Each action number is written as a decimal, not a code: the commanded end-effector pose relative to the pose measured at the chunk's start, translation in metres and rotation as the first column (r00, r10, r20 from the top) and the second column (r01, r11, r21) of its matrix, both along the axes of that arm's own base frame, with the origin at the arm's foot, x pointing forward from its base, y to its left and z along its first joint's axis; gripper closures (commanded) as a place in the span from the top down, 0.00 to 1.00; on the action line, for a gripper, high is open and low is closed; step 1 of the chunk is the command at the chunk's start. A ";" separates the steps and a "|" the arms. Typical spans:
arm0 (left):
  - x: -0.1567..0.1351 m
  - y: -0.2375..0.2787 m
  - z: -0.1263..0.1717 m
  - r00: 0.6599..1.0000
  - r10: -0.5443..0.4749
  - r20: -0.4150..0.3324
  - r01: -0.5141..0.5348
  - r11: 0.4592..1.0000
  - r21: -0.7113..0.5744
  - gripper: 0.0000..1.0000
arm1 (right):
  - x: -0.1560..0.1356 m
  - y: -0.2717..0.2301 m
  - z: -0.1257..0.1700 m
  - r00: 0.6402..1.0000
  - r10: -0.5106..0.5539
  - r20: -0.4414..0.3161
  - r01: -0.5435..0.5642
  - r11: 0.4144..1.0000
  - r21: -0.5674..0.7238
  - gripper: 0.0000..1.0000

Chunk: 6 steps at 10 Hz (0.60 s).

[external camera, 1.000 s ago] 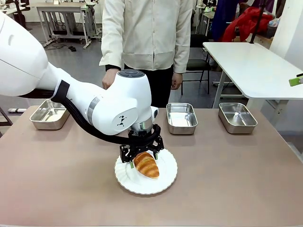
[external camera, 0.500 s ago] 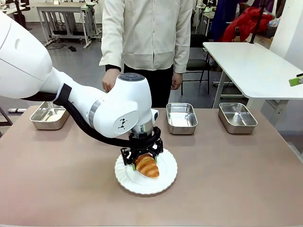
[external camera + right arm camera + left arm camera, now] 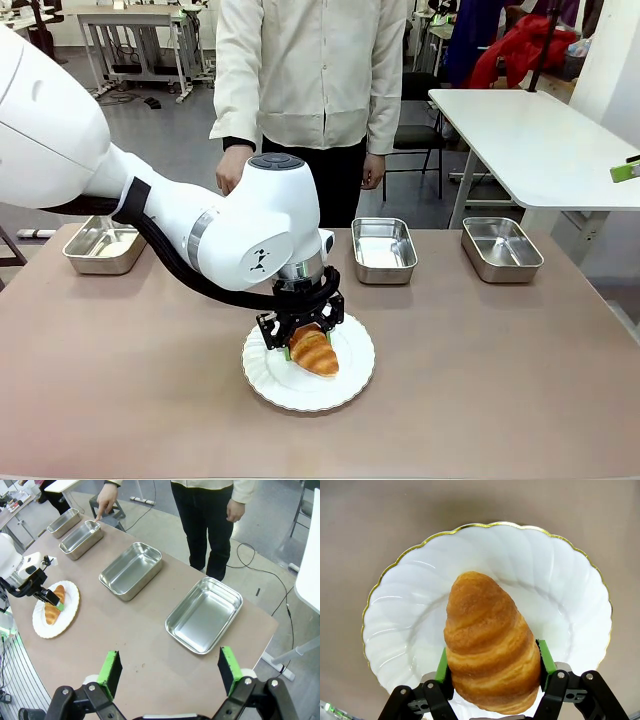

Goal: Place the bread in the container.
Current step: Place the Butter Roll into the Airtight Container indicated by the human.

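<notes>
My left gripper (image 3: 491, 677) is squeezing the bread (image 3: 489, 648) between its green pads at lower centre, over the white plate (image 3: 410, 610) (gold-rimmed). My right gripper (image 3: 170, 672) is hanging wide open, empty, above the bench (image 3: 150, 650), pans at upper left.

bare tabletop (image 3: 480, 380) right of plate (image 3: 350, 385), pans (image 3: 384, 250) along far edge

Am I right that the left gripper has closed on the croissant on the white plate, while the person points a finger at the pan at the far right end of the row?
Not quite. The left gripper does clamp the croissant on the white plate, but in the right wrist view the person's finger points at a pan near the robot's left end of the row, second from that end.
</notes>
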State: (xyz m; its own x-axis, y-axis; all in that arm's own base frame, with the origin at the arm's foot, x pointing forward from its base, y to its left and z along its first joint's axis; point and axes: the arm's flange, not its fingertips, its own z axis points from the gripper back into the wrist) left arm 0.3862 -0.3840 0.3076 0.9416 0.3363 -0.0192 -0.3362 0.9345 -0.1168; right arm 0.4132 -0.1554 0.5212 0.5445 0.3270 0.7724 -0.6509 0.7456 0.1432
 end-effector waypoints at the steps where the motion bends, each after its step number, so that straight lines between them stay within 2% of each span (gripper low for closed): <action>1: 0.000 0.001 -0.001 1.000 -0.010 0.003 0.010 1.000 0.010 0.76 | 0.002 0.000 0.001 1.000 0.008 0.022 -0.008 1.000 0.015 1.00; 4: 0.000 0.001 -0.001 1.000 -0.010 0.003 0.010 1.000 0.010 0.76 | 0.002 0.000 0.001 1.000 0.008 0.022 -0.008 1.000 0.015 1.00; 6: 0.000 0.001 0.000 1.000 0.015 0.000 -0.015 1.000 0.002 0.57 | 0.002 0.000 0.001 1.000 0.008 0.022 -0.008 1.000 0.015 1.00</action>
State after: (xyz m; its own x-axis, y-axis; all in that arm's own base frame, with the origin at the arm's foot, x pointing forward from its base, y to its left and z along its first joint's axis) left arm 0.3862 -0.3840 0.3083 0.9414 0.3368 -0.0184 -0.3365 0.9343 -0.1176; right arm 0.4132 -0.1554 0.5212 0.5445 0.3270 0.7724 -0.6509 0.7456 0.1432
